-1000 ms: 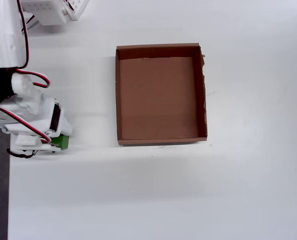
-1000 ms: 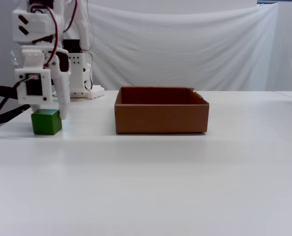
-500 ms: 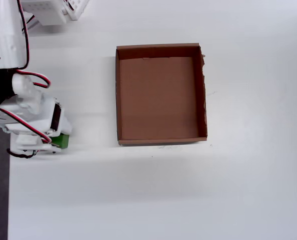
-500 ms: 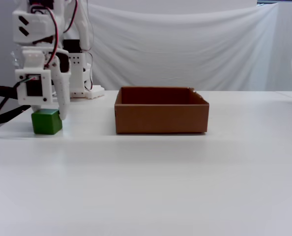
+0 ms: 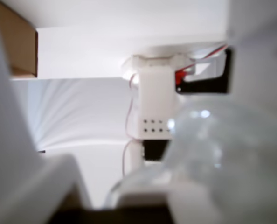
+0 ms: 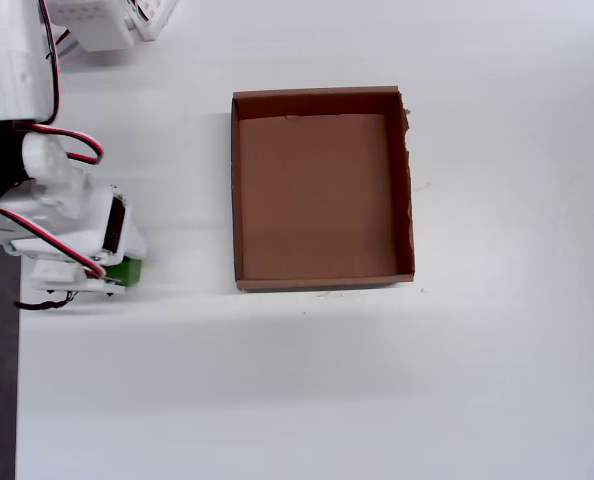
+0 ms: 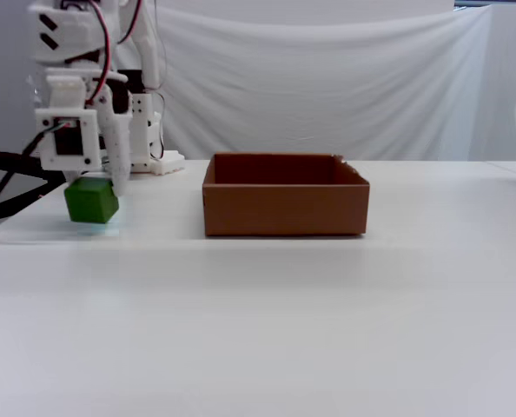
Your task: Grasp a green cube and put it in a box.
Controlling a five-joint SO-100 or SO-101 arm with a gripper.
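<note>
Fixed view shows the green cube (image 7: pixel 91 200) hanging a little above the table (image 7: pixel 267 321), tilted, with a pale shadow under it, so it seems to be carried and not resting. The gripper (image 7: pixel 95 187) comes down on it from above and its fingers pinch the cube on its upper part; this is probably why the cube hangs crooked, because the hold is high and not through the middle. In the overhead view only a small green corner (image 6: pixel 127 271) shows from under the white gripper body (image 6: pixel 97 272), which covers the rest. The wrist view is too blurred to show the cube or the fingertips, only a brown edge of the box (image 5: pixel 17 42) at its upper left. The box (image 7: pixel 284 208) stands well apart to the right in the fixed view, open and with nothing inside as the overhead view (image 6: pixel 322 283) shows, so the cube must travel sideways and clear the low wall. I judge the lift is only at its beginning, and with such a tilted hold a fast swing could let the cube slip.
</note>
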